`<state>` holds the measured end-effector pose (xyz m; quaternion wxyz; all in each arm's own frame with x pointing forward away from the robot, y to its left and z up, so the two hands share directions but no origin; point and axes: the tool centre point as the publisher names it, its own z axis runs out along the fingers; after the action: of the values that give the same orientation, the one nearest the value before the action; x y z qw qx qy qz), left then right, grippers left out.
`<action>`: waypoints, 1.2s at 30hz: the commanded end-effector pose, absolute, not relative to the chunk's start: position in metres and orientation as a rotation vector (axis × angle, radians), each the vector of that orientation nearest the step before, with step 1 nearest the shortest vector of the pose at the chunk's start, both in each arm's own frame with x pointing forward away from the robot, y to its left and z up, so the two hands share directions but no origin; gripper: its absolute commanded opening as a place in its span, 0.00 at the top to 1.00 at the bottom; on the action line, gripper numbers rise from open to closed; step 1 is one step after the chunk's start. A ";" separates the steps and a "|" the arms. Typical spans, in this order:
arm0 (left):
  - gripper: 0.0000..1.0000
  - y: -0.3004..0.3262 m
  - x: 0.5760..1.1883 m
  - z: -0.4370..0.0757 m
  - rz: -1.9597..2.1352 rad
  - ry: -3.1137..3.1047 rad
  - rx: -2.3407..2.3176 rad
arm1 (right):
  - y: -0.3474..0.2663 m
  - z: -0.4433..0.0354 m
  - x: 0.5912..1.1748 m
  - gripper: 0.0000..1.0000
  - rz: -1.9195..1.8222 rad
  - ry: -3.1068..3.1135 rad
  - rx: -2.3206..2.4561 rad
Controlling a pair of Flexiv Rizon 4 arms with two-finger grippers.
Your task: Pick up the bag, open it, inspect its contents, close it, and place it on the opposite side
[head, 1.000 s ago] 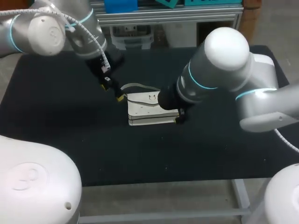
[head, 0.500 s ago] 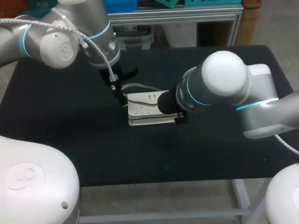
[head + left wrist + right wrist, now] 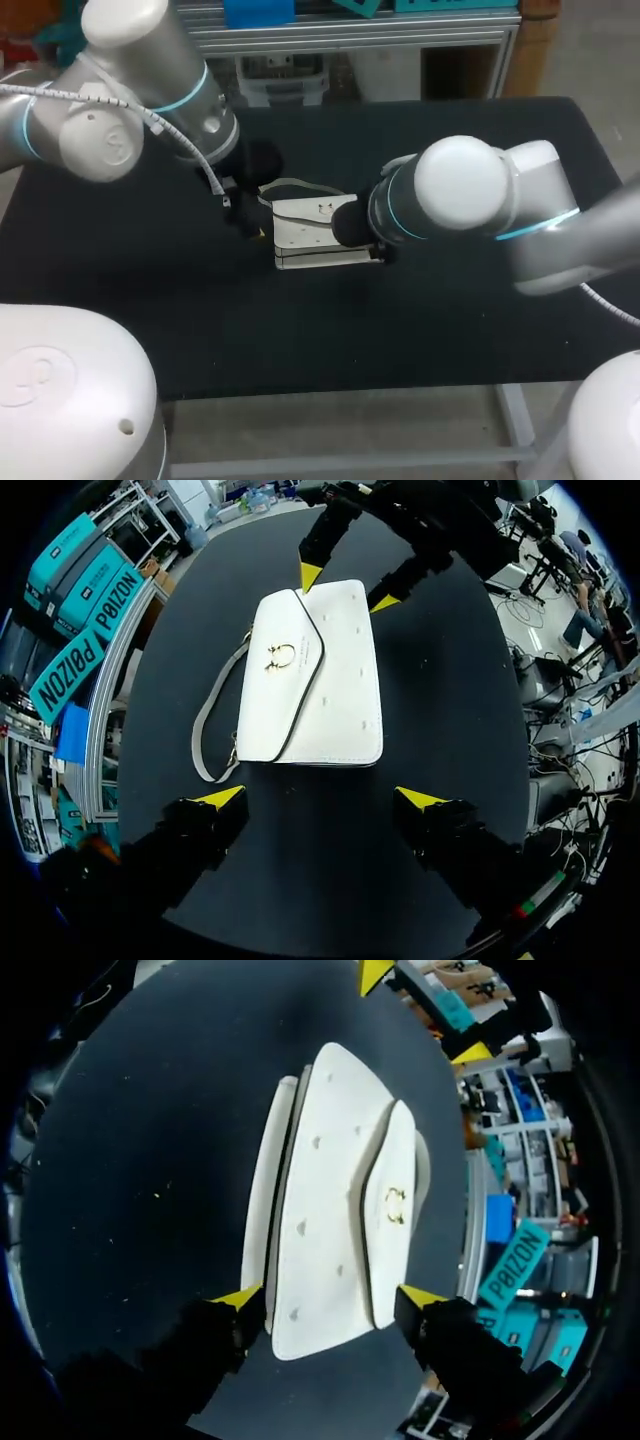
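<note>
A black-topped table (image 3: pixel 130 290) carried one white flap handbag (image 3: pixel 312 232), which lay flat near its middle, clasp side up.

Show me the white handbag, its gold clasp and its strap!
white handbag (image 3: pixel 340 680), left wrist view, middle of its front panel.
gold clasp (image 3: pixel 281 657), left wrist view, on the ring.
gray strap (image 3: pixel 194 752), left wrist view, on its outer bend.

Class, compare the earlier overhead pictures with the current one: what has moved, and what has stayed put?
The left gripper moved toward the table's near side, closing on the bag's left end. The right arm swung its elbow toward the middle, while the right gripper stayed at the bag's right end. Nothing was grasped or released. The bag stayed flat, flap shut.
</note>
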<state>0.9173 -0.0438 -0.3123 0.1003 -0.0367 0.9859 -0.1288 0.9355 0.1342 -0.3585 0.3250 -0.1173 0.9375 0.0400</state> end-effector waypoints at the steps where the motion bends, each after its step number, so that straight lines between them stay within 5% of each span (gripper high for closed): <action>1: 0.00 -0.043 0.917 -0.317 -0.408 2.913 -0.081 | 0.141 -0.363 0.941 0.27 0.094 2.440 -0.294; 6: 0.00 -0.045 0.918 -0.321 -0.388 2.924 -0.064 | 0.141 -0.364 0.943 0.44 0.095 2.432 -0.292; 14: 0.00 -0.046 0.916 -0.327 -0.357 2.939 -0.011 | 0.141 -0.373 0.945 0.56 0.102 2.440 -0.293; 19: 0.00 -0.047 0.917 -0.329 -0.370 2.938 0.025 | 0.140 -0.374 0.941 1.00 0.099 2.438 -0.292; 36: 0.00 -0.073 0.912 -0.329 -0.558 2.786 0.286 | 0.158 -0.381 0.917 1.00 0.086 2.442 -0.236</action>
<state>0.9209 -0.0773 -0.3203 0.1204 0.0984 0.9738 -0.1658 0.9216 0.1519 -0.3785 0.3316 -0.0939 0.9378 0.0414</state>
